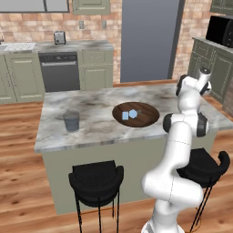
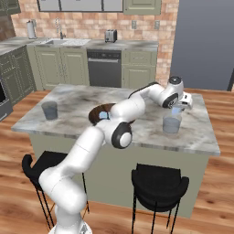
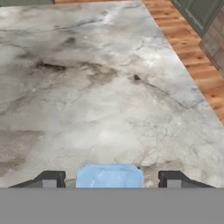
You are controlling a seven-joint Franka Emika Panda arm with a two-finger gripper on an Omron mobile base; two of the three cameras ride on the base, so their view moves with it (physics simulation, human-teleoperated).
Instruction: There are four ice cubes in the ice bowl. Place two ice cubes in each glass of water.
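2 ice cubes (image 1: pixel 129 114) lie in the wooden ice bowl (image 1: pixel 150 117) mid-island; a 3rd cube (image 3: pixel 110 176) sits between the spread gripper (image 3: pixel 109 179) tips, contact unclear, so can't tell if it's gripped. Gripper hangs just above the right glass (image 2: pixel 172 124), left glass (image 1: pixel 71 121) well apart; glass contents unreadable, so prob. about halfway, 3 cubes left to place.

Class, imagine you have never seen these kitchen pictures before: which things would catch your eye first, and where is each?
The long white arm sweeps across the marble island, its gripper poised above the glass near the right end. In the hand view a pale blue ice cube sits between the fingertips. The dark wooden ice bowl lies mid-island with cubes in it, and a second glass stands towards the left end.
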